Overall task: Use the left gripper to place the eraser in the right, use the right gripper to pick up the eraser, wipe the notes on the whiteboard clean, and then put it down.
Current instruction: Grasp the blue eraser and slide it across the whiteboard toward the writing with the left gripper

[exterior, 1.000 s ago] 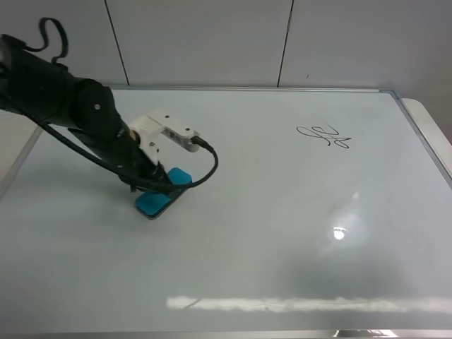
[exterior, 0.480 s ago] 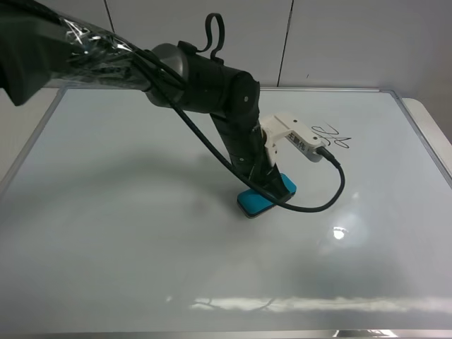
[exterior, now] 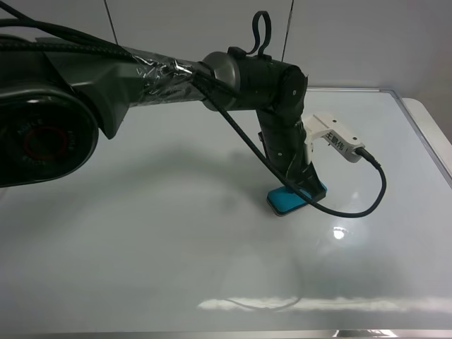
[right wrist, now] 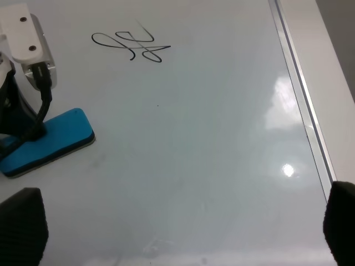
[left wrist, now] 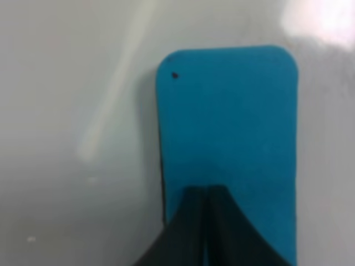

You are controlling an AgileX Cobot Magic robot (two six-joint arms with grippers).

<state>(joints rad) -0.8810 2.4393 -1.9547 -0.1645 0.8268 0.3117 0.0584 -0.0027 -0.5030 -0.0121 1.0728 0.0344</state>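
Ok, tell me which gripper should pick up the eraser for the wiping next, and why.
Left. The right gripper is open, with the eraser and the notes both in its wrist view. But the left gripper is shut, sits on the eraser's top, and is already sliding it across the board.

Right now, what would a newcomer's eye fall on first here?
The big foil-wrapped left arm stretched across the whiteboard, with the left gripper down on the teal eraser right of centre. Next, the black notes beyond the eraser, plain in the right wrist view.
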